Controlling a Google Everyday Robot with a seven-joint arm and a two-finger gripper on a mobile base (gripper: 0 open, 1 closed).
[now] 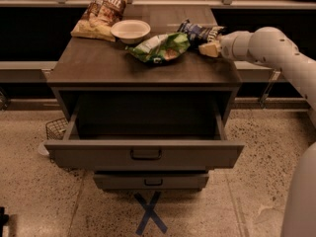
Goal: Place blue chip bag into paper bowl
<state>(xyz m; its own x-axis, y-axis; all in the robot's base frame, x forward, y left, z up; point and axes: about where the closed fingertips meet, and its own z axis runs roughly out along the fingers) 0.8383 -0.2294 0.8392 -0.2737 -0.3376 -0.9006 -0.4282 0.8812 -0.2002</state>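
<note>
Gripper [209,49] sits low at the right rear of the cabinet top [98,65], arm reaching in from the right. Can't tell whether it is spread or pinched. Blue bag [196,32] lies flat just behind and left of the gripper tip; contact unclear. Green bag [160,47] is just left of the gripper, against the blue bag's near-left edge. Bowl [130,30] stands farther left, apart from the blue bag. Tan bag [98,14] is at rear left, beside the bowl. Top drawer [143,154] stands pulled out below.
</note>
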